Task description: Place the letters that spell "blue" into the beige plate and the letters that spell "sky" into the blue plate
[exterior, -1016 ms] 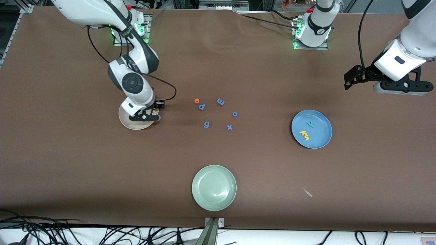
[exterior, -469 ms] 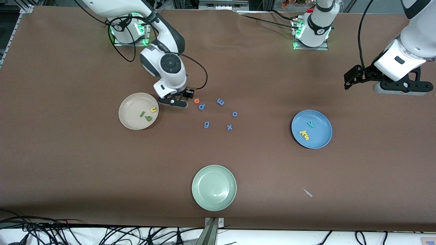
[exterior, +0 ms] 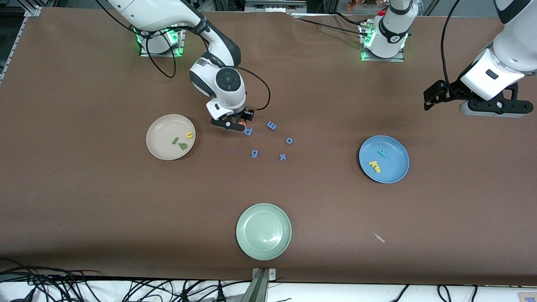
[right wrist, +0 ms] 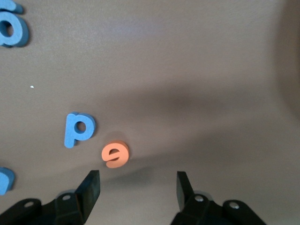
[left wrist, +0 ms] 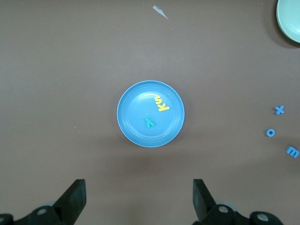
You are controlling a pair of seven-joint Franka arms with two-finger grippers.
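The beige plate [exterior: 161, 138] holds the yellow "u" [exterior: 189, 135], green "l" [exterior: 174, 141] and green "b" [exterior: 182, 145]. The orange "e" [right wrist: 115, 154] lies on the table beside a blue "p" [right wrist: 78, 129]. My right gripper [exterior: 228, 124] hangs low just beside the "e", open, with nothing between its fingers [right wrist: 92, 187]. The blue plate [exterior: 394, 165] holds the teal "y" [exterior: 382, 153] and the yellow "k" and "s" [exterior: 374, 165]. My left gripper [exterior: 493, 110] waits open, high over the table past the left arm's end of the blue plate [left wrist: 136, 110].
Blue letters "m" [exterior: 272, 125], "o" [exterior: 289, 140], "g" [exterior: 254, 154] and "x" [exterior: 283, 157] lie between the two plates. A pale green plate [exterior: 263, 230] sits nearest the front camera. A small white scrap [exterior: 379, 237] lies beside it.
My right gripper has moved from over the beige plate across to the orange "e", uncovering the "u", "l" and "b" in the plate. The left arm has not moved.
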